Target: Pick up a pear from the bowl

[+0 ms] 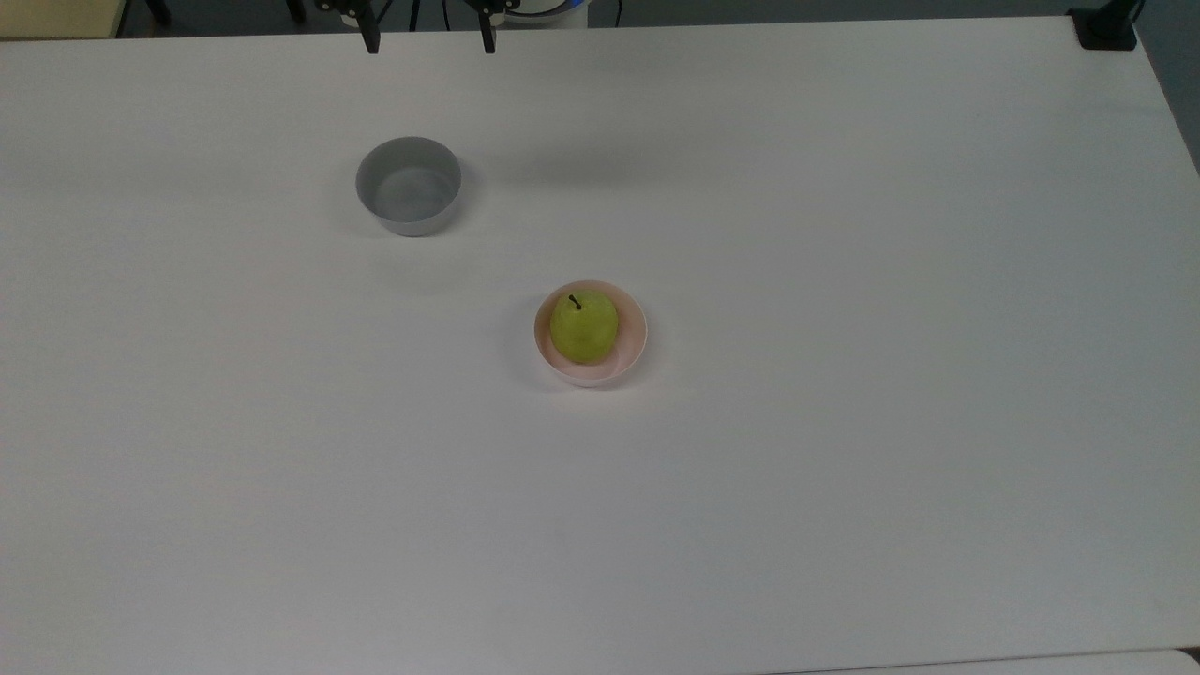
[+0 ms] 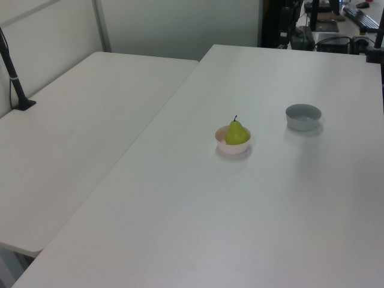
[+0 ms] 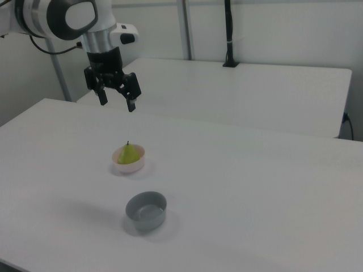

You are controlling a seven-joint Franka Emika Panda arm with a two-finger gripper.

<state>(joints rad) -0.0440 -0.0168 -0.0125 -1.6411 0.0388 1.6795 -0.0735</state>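
Risk, bowl shifting: the pale pink bowl [image 1: 634,339] is sitting loose on the white table [image 1: 844,281], so a finger coming down on its rim would likely be pushing or tipping it rather than reaching the fruit.
Risk, stem: the pear [image 1: 583,327] is standing upright with its dark stem [image 1: 574,301] pointing up; a descent centred badly could be pressing on the stem and rolling the fruit against the bowl wall.
Risk, slipping: the pear's rounded, smooth sides are probably offering little hold, so a grip placed too high on the narrowing top may be squeezing it out.
Risk, wrong target: the grey bowl [image 1: 408,185] is lying nearer the arm in the top view, at about 10 o'clock from the pink bowl; it is holding nothing to pick.
Gripper state: the gripper [image 3: 115,96] is hanging with its two fingers spread wide apart, holding nothing.
Gripper place: it is hovering high above the table, well apart from both bowls.
Pear relative to gripper: in the right view the pear [image 3: 130,153] is sitting below it at about 6 o'clock; in the top view the pear is lying at roughly 5 o'clock from the fingertips [image 1: 373,42] at the upper edge.
Pear place: inside the pink bowl, near the table's middle, leaning toward the bowl's 10 o'clock side in the top view.
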